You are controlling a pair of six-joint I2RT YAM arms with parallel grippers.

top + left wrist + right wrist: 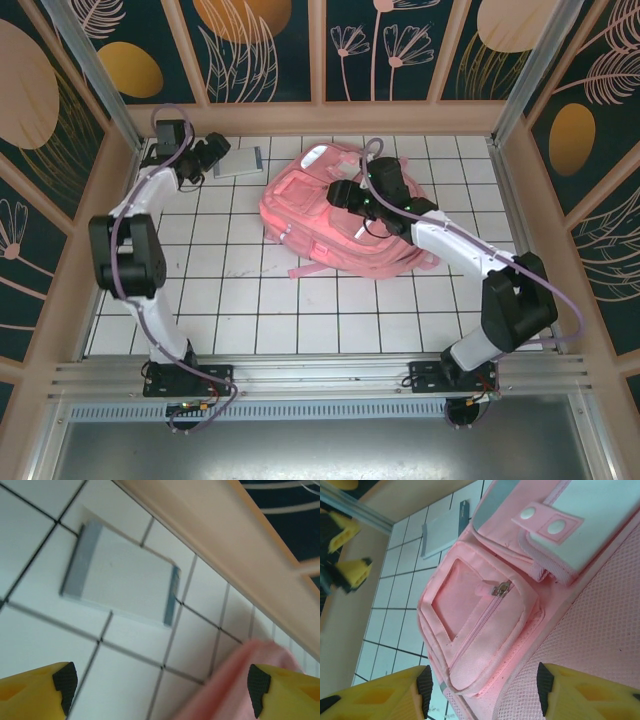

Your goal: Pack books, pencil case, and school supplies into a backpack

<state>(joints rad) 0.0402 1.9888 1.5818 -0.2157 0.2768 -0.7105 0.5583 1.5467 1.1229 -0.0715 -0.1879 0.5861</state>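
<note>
Pink backpack [300,210] lies flat on the white tiled table [250,300], right of centre and toward the far side. Its long axis runs on a diagonal from far-left to near-right. The pale-trimmed end points at the far-left corner, and loose straps trail off the near edge. Its front faces up. In the right wrist view the backpack [480,630] shows a front pocket [470,615] with its zip drawn closed and the metal pull [502,588] lying at the upper end. Above it is a pale flap [547,522] carrying two round snaps. I cannot tell what, if anything, is inside the bag.

One grey book [238,162] lies flat on the tiles just beyond the backpack's far-left end, near the back wall and apart from the bag. The left wrist camera shows this grey book [122,577] with a darker strip along each short edge.

The left gripper [214,159] hovers beside the book with its jaws wide apart and nothing between them; from its own camera the left gripper [160,692] frames bare tile and a corner of the backpack [225,685]. The right gripper [342,193] hangs over the bag's upper surface, and in its own view the right gripper [485,695] has its jaws spread, clamped on nothing.

Wooden frames hold dark panels [260,40] painted with orange discs and pale leaves. They enclose the table on three sides.
</note>
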